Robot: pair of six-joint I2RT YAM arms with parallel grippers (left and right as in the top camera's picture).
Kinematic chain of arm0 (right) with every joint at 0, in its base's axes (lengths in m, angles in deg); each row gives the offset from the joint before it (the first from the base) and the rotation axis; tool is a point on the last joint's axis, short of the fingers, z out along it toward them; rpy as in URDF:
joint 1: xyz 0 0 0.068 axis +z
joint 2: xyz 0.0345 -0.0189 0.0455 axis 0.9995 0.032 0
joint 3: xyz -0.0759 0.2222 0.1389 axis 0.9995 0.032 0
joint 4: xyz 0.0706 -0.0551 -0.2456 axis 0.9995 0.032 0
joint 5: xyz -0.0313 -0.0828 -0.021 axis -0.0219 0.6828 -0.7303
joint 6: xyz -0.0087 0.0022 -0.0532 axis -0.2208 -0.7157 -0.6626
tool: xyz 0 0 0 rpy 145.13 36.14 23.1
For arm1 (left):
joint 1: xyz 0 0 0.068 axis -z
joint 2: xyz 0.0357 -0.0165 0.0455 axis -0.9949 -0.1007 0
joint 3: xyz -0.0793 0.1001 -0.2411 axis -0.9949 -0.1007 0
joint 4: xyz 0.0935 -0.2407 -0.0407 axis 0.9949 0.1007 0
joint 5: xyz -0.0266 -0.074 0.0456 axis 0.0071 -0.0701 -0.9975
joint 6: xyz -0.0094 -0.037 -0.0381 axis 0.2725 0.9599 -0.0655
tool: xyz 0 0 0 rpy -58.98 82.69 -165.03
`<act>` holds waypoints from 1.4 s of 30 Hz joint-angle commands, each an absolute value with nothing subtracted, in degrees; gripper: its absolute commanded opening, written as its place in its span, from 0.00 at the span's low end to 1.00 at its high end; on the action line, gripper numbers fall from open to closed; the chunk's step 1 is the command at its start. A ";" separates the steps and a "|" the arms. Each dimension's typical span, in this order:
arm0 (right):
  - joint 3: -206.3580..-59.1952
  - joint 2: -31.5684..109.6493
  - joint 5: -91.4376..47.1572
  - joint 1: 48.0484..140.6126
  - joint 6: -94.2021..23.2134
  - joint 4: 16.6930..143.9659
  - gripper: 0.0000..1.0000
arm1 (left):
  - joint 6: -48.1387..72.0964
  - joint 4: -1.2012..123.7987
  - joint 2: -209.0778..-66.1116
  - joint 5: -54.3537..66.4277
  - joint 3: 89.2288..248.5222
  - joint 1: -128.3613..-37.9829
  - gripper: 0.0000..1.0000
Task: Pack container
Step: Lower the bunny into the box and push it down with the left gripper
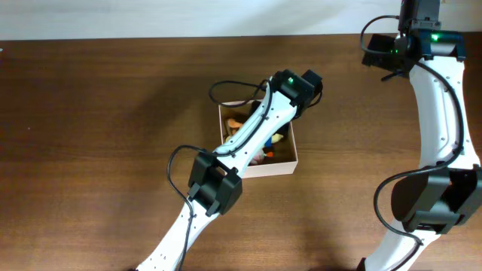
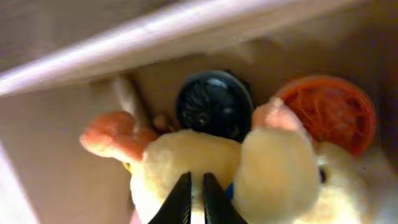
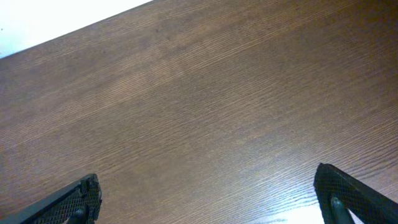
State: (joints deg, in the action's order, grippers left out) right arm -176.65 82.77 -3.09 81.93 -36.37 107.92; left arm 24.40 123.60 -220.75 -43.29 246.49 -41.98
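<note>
The container [image 1: 294, 151] is a shallow square box with white walls and a tan inside, at the middle of the table. My left arm reaches into it. In the left wrist view my left gripper [image 2: 196, 182] has its fingers nearly together, tips pinched into a cream plush toy [image 2: 180, 155] with orange-pink feet. Behind the plush lie a black round object [image 2: 214, 104] and an orange ribbed disc [image 2: 329, 109], against the container's white wall [image 2: 155, 43]. My right gripper [image 3: 208, 199] is open and empty over bare wood at the far right.
The brown wooden table [image 1: 98, 128] surrounds the container. My left arm [image 1: 248, 135] covers much of the container from above, with small toys showing beside it. The table's far edge meets a white surface [image 1: 151, 15]. The right arm [image 1: 444, 113] stands at the right side.
</note>
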 commanded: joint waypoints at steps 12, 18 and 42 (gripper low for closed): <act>-177.29 82.96 -3.18 81.75 -36.57 107.95 0.99 | 19.55 123.82 -222.39 -25.87 246.42 -40.85 0.09; -177.29 82.96 -3.18 81.75 -36.57 107.95 0.99 | 19.55 123.82 -222.39 -27.40 246.42 -41.28 0.09; -177.29 82.96 -3.18 81.75 -36.57 107.95 0.99 | 19.55 123.82 -215.04 -30.40 250.47 -45.39 0.10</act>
